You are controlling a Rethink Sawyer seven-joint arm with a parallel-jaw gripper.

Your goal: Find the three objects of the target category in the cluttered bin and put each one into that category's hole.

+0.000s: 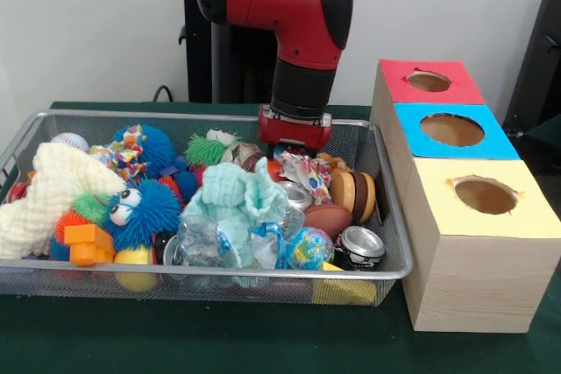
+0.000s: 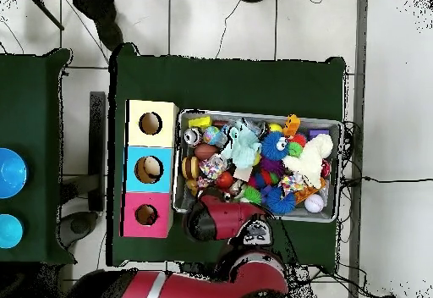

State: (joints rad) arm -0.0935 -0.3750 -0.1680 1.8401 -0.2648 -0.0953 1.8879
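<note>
The end effector (image 1: 294, 133) is low in the bin (image 1: 26, 142), at the far wall; its grip state cannot be told. Target category unknown. Stay low in the bin, with the gripper open.

arm (image 1: 294, 6): glossy red shell, rounded bulky links | joints: black caps and trim at elbow | wrist (image 1: 301, 94): black cylindrical section under red link | end block (image 1: 294, 131): red housing, thin light band on top | pedestal (image 1: 215, 54): black column | overhead: red link, black and grey patches
</note>
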